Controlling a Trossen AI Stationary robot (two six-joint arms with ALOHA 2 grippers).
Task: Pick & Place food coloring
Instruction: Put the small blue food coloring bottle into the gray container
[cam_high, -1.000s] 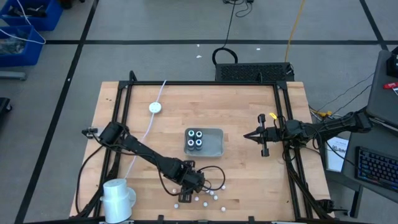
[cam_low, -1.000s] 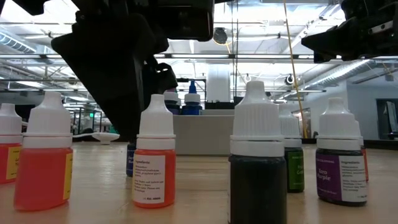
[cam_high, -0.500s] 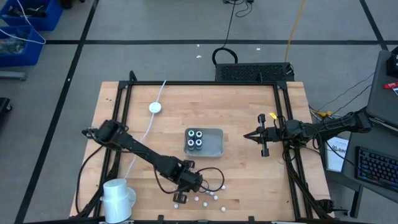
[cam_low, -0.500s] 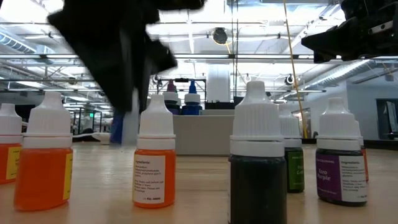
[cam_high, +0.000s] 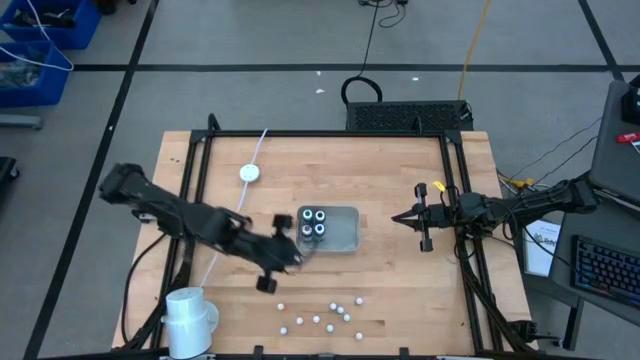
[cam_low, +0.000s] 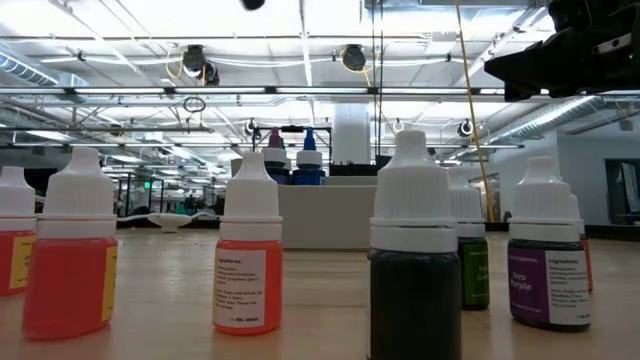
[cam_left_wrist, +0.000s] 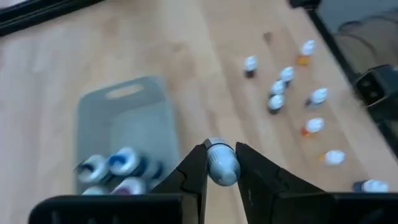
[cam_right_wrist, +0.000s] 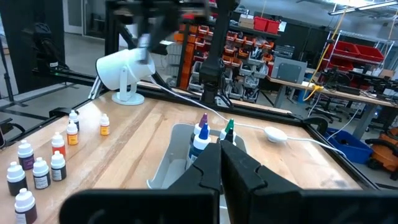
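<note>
We count four small dark food coloring bottles with pale tops (cam_high: 315, 223) standing in a tight square at the left end of the grey rectangular plastic tray (cam_high: 343, 237), whose right half lies bare; on the wooden table (cam_high: 390, 290) near its front edge we count about ten loose small bottles (cam_high: 333, 314) scattered in a loose cluster, well apart from the tray; in the low view the nearest of them stand upright, among them an orange-filled bottle with a white cap (cam_low: 248, 250) and a near-black one (cam_low: 414, 255); one more bottle with a white cap (cam_left_wrist: 221, 165) sits clamped between the fingers of the left gripper (cam_high: 288, 245), which hangs just beside the tray's left edge, above the table.

A second ago that gripper was low among the loose bottles at the front edge, filling the low view; now it has risen and swung toward the tray, and the low view shows the row unobstructed.

The right gripper (cam_high: 400, 218) waits at the table's right side, its fingers pressed together on nothing, unchanged; open wood lies between it and the tray; a white cylindrical camera housing (cam_high: 190, 318) stands at the front left corner, and a white round puck on a white cable (cam_high: 249, 172) lies behind the tray.
</note>
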